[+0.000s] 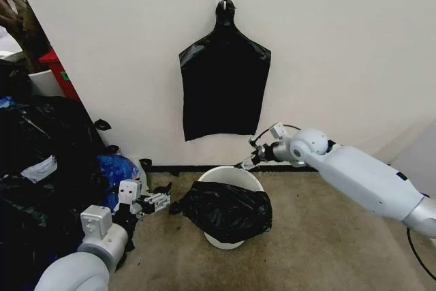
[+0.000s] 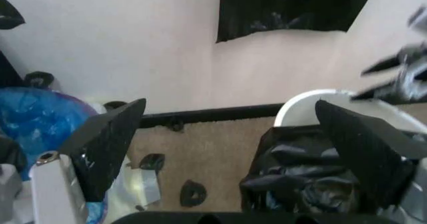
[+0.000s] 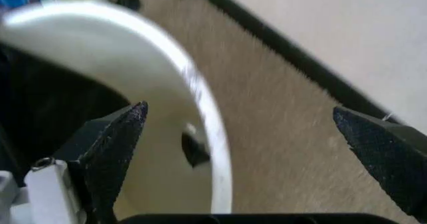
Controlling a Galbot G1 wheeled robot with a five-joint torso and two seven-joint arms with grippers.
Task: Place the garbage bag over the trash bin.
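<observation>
Head view. The small round cream-white plastic trash bin (image 1: 228, 176) stands on the tan carpet floor (image 1: 327, 236), close to the white wall (image 1: 340, 46). The glossy, crinkly black plastic garbage bag (image 1: 228, 210) is draped over the bin's near side and front rim; the far rim is bare. My left gripper (image 1: 162, 200) hovers just beside the bag's left edge, jaws spread, holding nothing. My right gripper (image 1: 246, 162) sits at the bin's far rim near the black skirting strip (image 1: 170, 167), jaws apart and empty as far as I can make out; it is small here. A flat black bag hangs from a hook on the wall above the bin. A heap of stuffed black bags (image 1: 41, 168) lies to my left, with a blue plastic bag (image 1: 116, 168) at its edge.

Left wrist view. My two dark fingers (image 2: 110, 139) are wide apart with nothing between them. The garbage bag (image 2: 293, 179) lies bunched against the bin's white rim (image 2: 300, 103).

Right wrist view. Fingers (image 3: 117, 149) splayed wide, empty. The bin's rim (image 3: 200, 108) curves between them, its pale inside visible.
</observation>
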